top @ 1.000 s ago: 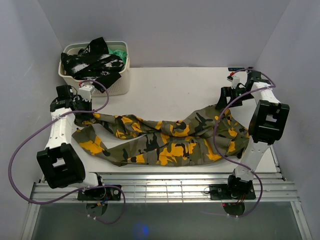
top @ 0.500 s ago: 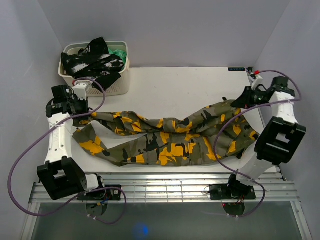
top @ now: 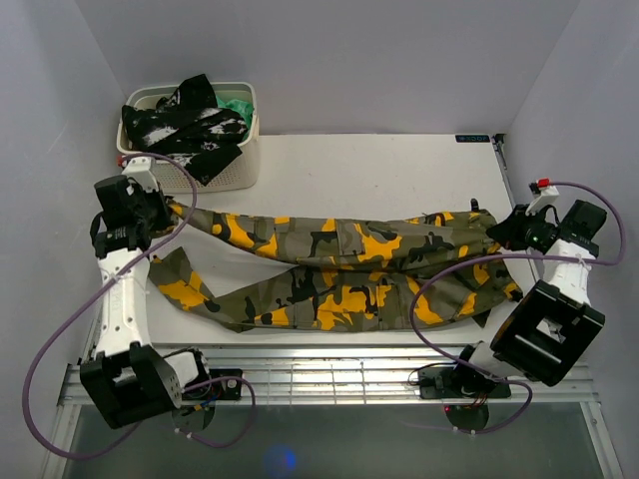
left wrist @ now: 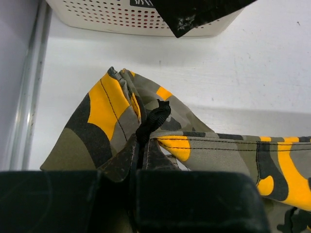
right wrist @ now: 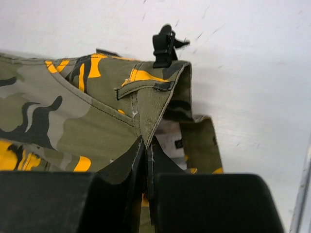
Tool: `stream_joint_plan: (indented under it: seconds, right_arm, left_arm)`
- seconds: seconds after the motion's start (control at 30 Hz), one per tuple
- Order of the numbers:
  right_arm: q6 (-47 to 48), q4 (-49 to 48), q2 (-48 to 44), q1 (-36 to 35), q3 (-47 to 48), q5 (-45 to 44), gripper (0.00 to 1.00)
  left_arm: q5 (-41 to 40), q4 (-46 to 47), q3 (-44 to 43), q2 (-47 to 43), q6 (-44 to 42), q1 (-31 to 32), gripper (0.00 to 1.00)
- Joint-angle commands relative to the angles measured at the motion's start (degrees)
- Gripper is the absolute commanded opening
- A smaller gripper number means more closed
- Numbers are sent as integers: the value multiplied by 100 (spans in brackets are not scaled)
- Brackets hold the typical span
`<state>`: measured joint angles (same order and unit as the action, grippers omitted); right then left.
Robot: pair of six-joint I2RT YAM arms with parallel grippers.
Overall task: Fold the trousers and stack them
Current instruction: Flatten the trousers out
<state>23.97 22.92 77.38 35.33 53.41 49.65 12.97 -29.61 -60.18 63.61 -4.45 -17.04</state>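
Note:
The camouflage trousers (top: pixel 339 269) lie stretched lengthwise across the white table, olive and black with yellow-orange patches. My left gripper (top: pixel 166 209) is shut on their left end, pinching a fold of cloth (left wrist: pixel 97 111) beside a black cord (left wrist: pixel 153 121); its jaws (left wrist: pixel 138 162) are closed tight. My right gripper (top: pixel 497 232) is shut on the right end. In the right wrist view the fingertips (right wrist: pixel 146 148) pinch a seam edge of the trousers (right wrist: pixel 87 121), below a black clip (right wrist: pixel 164 46). The upper edge runs taut between both grippers.
A white perforated basket (top: pixel 235 172) stands at the back left, holding a black-and-white mottled garment (top: pixel 185 125) and a green cloth (top: pixel 240 105). Its wall (left wrist: pixel 112 17) is close ahead of the left gripper. Side walls stand near both arms. A slatted metal rail (top: pixel 329 371) runs along the front edge.
The right gripper shut on the trousers' right end and swung out toward the right wall. The left gripper pulled up and left. The trousers' upper edge went from slack to taut.

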Motion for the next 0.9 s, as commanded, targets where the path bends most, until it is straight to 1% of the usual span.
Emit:
stream_joint_plan:
  seconds: [0.0, 0.03, 0.07, 0.1, 0.17, 0.2, 0.23, 0.27, 0.3, 0.33, 0.37, 0.4, 0.43, 0.47, 0.5, 0.53, 0.57, 0.6, 0.63, 0.7, 0.73, 0.77, 0.83, 0.87]
  right_arm:
    - [-787, -1991, 145, -140, 126, -946, 8]
    - [-997, -2176, 293, -167, 161, -1227, 8]
    - [-1060, -2456, 364, -219, 266, -1360, 8]
    - [-1113, -2580, 409, -254, 293, -1492, 8]
    - [-1105, -2661, 523, -377, 380, -1914, 8]
    - [-1061, -2678, 558, -404, 433, -2028, 12]
    - [-991, -2678, 602, -439, 451, -2195, 23]
    - [-782, -2618, 655, -544, 469, -2301, 44]
    - [-666, -2486, 699, -597, 565, -2415, 55]
    - [-596, -2302, 803, -641, 592, -2694, 74]
    - [-551, -2083, 857, -729, 627, -2819, 95]
    - [-351, -1855, 970, -764, 810, -2907, 97]
    - [-253, -1348, 1015, -782, 916, -2960, 98]
    - [-174, -1099, 1050, -817, 1021, -2996, 98]
    - [45, -879, 1051, -826, 1118, -3022, 98]
    - [195, -381, 1051, -835, 1311, -3014, 98]
    - [344, -132, 1033, -861, 1417, -2996, 98]
    - [685, 123, 990, -870, 1514, -2822, 98]
    - [915, 760, 972, -870, 1724, -2646, 98]
    - [1372, 1414, 954, -922, 1909, -2417, 98]
    - [1792, 1774, 980, -1045, 1980, -2303, 98]
    - [1952, 2361, 1015, -1115, 2059, -2319, 98]
    - [2260, 2769, 1086, -1335, 2007, -2468, 97]
    - [2314, 2910, 1094, -1388, 1815, -2538, 96]
  left_arm:
    - [117, 1570, 139, 624, 304, -54, 4]
    - [153, 1911, 138, 922, 295, -63, 16]
    - [162, 2028, 121, 1038, 269, -63, 38]
    - [170, 2125, 25, 1135, 269, -72, 50]
    - [101, 1951, -221, 1372, 278, -89, 72]
    - [100, 1532, -370, 1443, 243, -98, 74]
    - [135, 1276, -676, 1574, 173, -98, 75]
    - [109, 1056, -783, 1601, 103, -98, 76]
    - [57, 871, -828, 1593, -63, -124, 82]
    - [39, 573, -820, 1567, -178, -150, 84]
    - [195, 431, -793, 1471, -336, -203, 84]
    - [284, 73, -758, 1417, -503, -290, 86]
    - [346, -96, -680, 1365, -818, -335, 91]
    - [442, -281, -662, 1312, -977, -388, 92]
    - [565, -726, -661, 1320, -1153, -492, 93]
    - [627, -957, -670, 1355, -1485, -520, 97]
    - [654, -1125, -627, 1468, -1654, -581, 97]
    - [724, -1544, -626, 1574, -1882, -668, 97]
    - [776, -1740, -618, 1688, -2319, -713, 97]
    - [786, -1943, -573, 2012, -2586, -897, 98]
    - [786, -1970, -582, 2128, -2718, -933, 98]
    - [725, -1961, -608, 2259, -2850, -950, 98]
    - [470, -1786, -661, 2602, -2886, -951, 98]
    - [356, -1690, -679, 2734, -2834, -959, 98]
